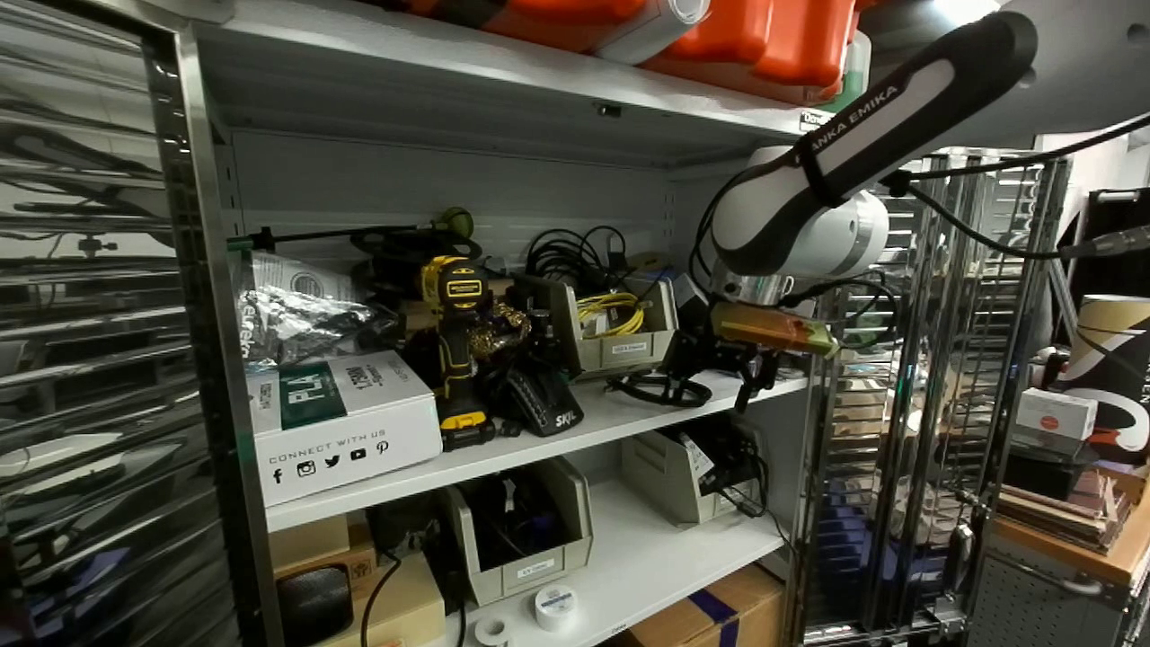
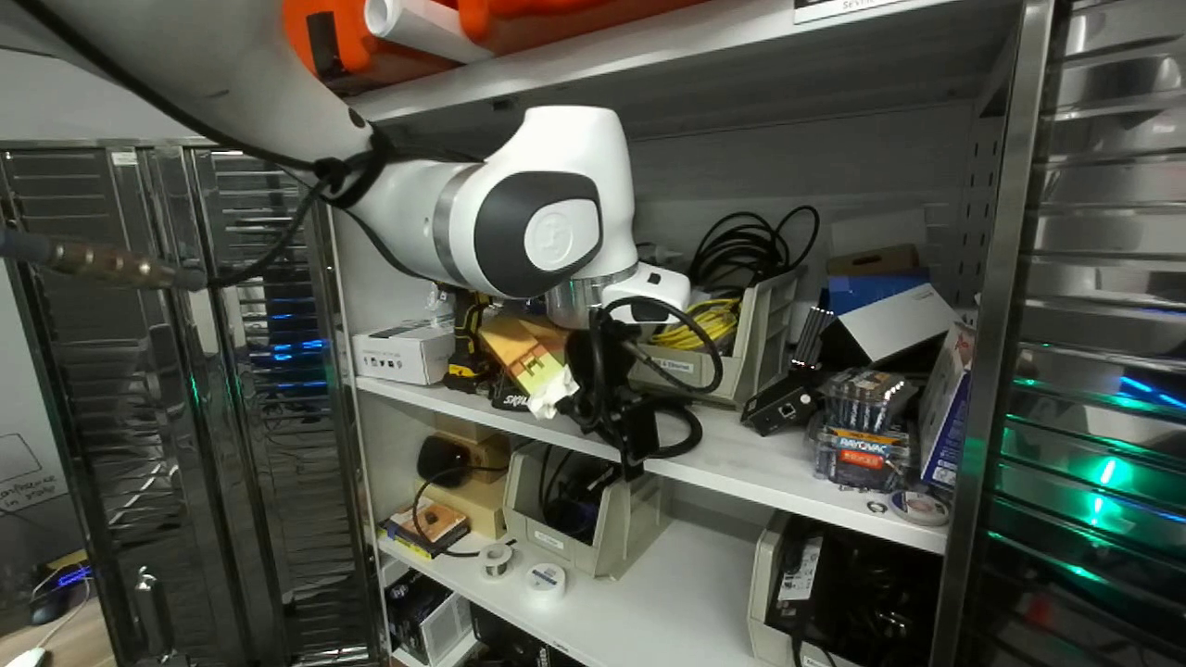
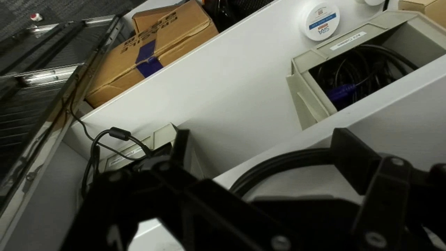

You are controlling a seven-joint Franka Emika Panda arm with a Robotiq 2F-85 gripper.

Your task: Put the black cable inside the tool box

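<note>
The black cable is a loose coil on the middle shelf, seen in both exterior views (image 1: 696, 395) (image 2: 693, 435). In the wrist view the cable (image 3: 287, 159) arcs between the fingers and passes behind the right finger. My gripper (image 1: 714, 382) (image 2: 621, 435) (image 3: 265, 154) is open, fingers wide apart, low over the shelf at the coil. Touch cannot be told. A pale yellowish-grey bin (image 1: 593, 361) (image 2: 765, 333) stands beside it, holding yellow cable. Similar bins stand on the lower shelf (image 1: 647, 467) (image 3: 315, 57); which is the tool box cannot be told.
A yellow-black drill (image 1: 455, 359), a white-green carton (image 1: 350, 431) and a SKIL item (image 1: 535, 400) stand along the middle shelf. A black cord tangle (image 2: 741, 245) rises behind the bin. A battery pack (image 2: 864, 445) sits near the shelf's front edge. Another shelf hangs above the arm.
</note>
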